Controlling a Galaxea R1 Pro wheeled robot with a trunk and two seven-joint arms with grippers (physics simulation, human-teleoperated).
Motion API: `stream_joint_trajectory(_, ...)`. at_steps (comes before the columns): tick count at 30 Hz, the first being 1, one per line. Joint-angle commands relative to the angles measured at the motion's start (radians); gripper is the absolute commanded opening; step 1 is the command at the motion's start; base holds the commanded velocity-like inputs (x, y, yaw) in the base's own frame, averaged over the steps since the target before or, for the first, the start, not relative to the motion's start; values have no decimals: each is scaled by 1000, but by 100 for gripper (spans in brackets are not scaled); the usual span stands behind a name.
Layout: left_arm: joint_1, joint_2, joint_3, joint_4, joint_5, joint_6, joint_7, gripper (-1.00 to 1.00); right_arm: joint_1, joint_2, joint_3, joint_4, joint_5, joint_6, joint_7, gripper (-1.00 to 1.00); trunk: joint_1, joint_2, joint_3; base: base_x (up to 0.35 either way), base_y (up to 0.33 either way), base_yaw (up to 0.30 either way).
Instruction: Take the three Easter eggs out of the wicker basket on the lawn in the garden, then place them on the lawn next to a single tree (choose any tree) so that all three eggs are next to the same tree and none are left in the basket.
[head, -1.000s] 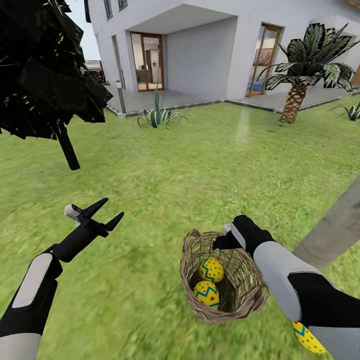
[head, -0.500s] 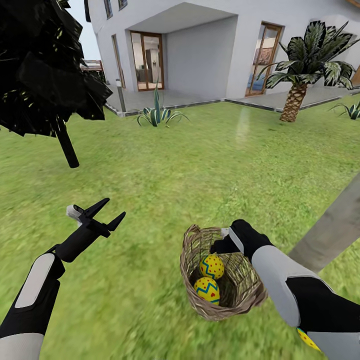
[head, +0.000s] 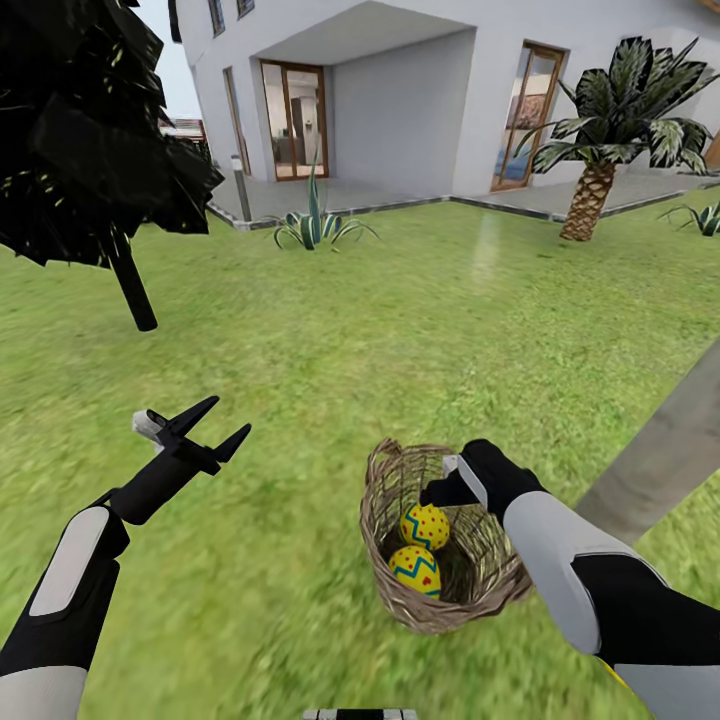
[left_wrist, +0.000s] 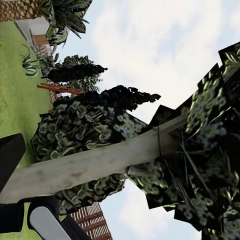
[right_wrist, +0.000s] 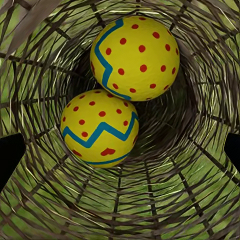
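Our view is drifting, hiding the lawn egg; we are holding the right gripper (head: 452, 478), jaws apart, over the wicker basket (head: 385, 490), two Easter eggs (right_wrist: 135, 57) remaining; left gripper (head: 222, 424) gaping idle.

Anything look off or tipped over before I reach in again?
Nothing stands out. The wicker basket sits upright on the lawn with two Easter eggs inside, intact. The right tool hangs over its rim, jaws open.
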Motion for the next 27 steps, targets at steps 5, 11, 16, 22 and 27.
stream_joint_trajectory(5,-1,-1,1,0,-2,5,-4,100,0,1,3,0,8,-42,8,100,19,-36,-17,0,0,0)
stream_joint_trajectory(11,-1,-2,0,0,-2,4,-4,100,0,0,3,0,8,-53,9,100,32,-57,-38,0,0,0)
stream_joint_trajectory(16,-1,-2,0,1,-2,4,-4,100,0,0,3,0,8,-54,9,100,34,-58,-57,0,0,0)
stream_joint_trajectory(22,-1,-1,1,1,-2,5,-4,100,0,0,3,0,8,-55,9,100,37,-59,-80,0,0,0)
stream_joint_trajectory(27,-1,-1,1,1,-2,6,-4,100,0,1,4,0,8,-55,9,100,39,-61,-99,0,0,0)
